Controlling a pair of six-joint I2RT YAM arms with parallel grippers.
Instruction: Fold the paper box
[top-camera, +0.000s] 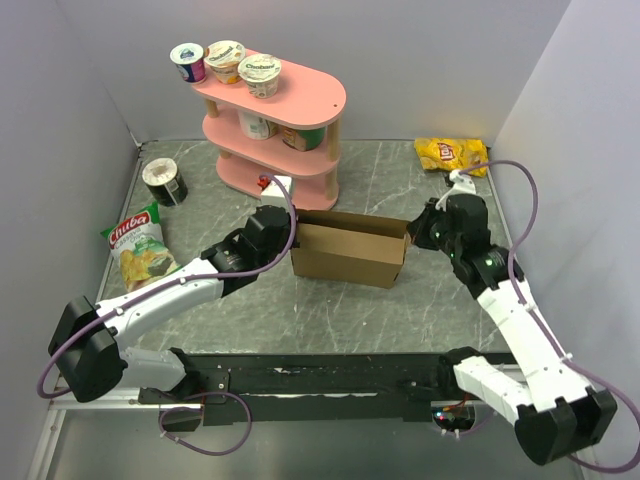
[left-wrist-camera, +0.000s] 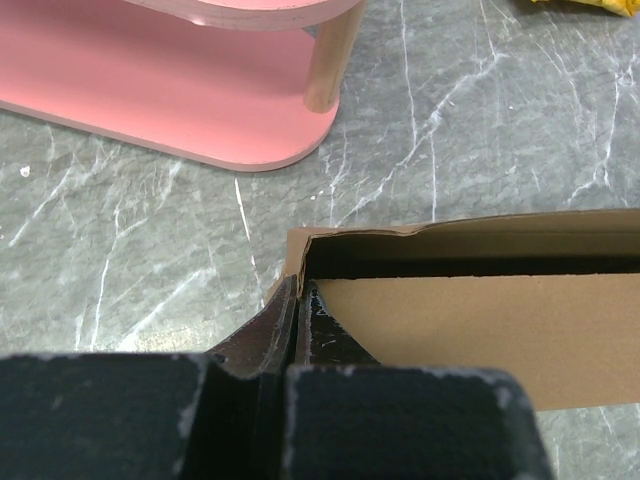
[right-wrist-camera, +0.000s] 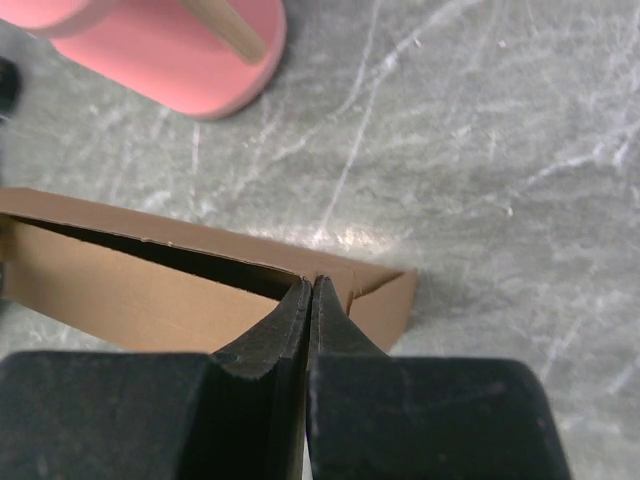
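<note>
The paper box (top-camera: 345, 255) stands in the middle of the table as a brown cardboard tray with its top open. My left gripper (top-camera: 284, 233) sits at its left end. In the left wrist view that gripper (left-wrist-camera: 300, 287) is shut on the end wall of the box (left-wrist-camera: 470, 330), one finger outside and one inside. My right gripper (top-camera: 414, 232) sits at the box's right end. In the right wrist view it (right-wrist-camera: 311, 282) pinches the top edge of the box (right-wrist-camera: 130, 290) at the right corner, fingers pressed together.
A pink three-tier shelf (top-camera: 275, 120) stands just behind the box, with yogurt cups (top-camera: 225, 60) on top. A dark can (top-camera: 165, 182) and a green chips bag (top-camera: 140, 250) lie at the left. A yellow chips bag (top-camera: 452, 153) lies back right.
</note>
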